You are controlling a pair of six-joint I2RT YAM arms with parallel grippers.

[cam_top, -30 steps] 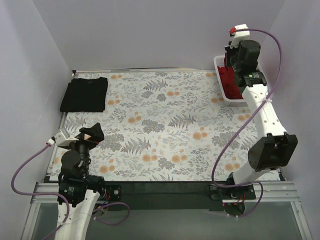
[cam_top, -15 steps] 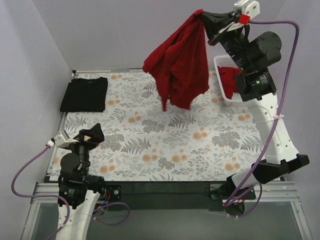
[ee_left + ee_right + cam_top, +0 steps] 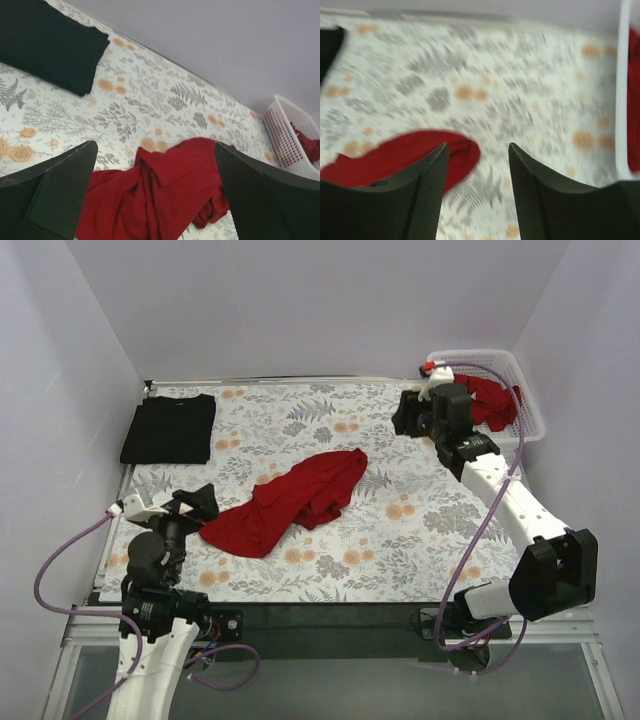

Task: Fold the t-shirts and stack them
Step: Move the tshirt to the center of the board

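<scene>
A crumpled red t-shirt [image 3: 290,502] lies loose on the floral table, stretching from the middle toward the front left. It shows in the left wrist view as the red t-shirt [image 3: 165,195], and its far end shows in the right wrist view [image 3: 395,155]. A folded black t-shirt [image 3: 168,428] [image 3: 45,45] rests flat at the back left. More red t-shirts [image 3: 490,400] fill the white basket [image 3: 530,415]. My left gripper [image 3: 198,502] [image 3: 155,150] is open just short of the red cloth's near end. My right gripper [image 3: 403,413] [image 3: 477,147] hovers open and empty to the shirt's back right.
The white lattice basket [image 3: 285,135] [image 3: 622,90] stands at the back right corner, behind my right arm. Pale walls close in the table on three sides. A black rail runs along the near edge between the arm bases.
My right gripper pulled a red t-shirt up out of the basket, swung it over the table and let it go. The shirt now lies crumpled, and the gripper has opened and come down.
</scene>
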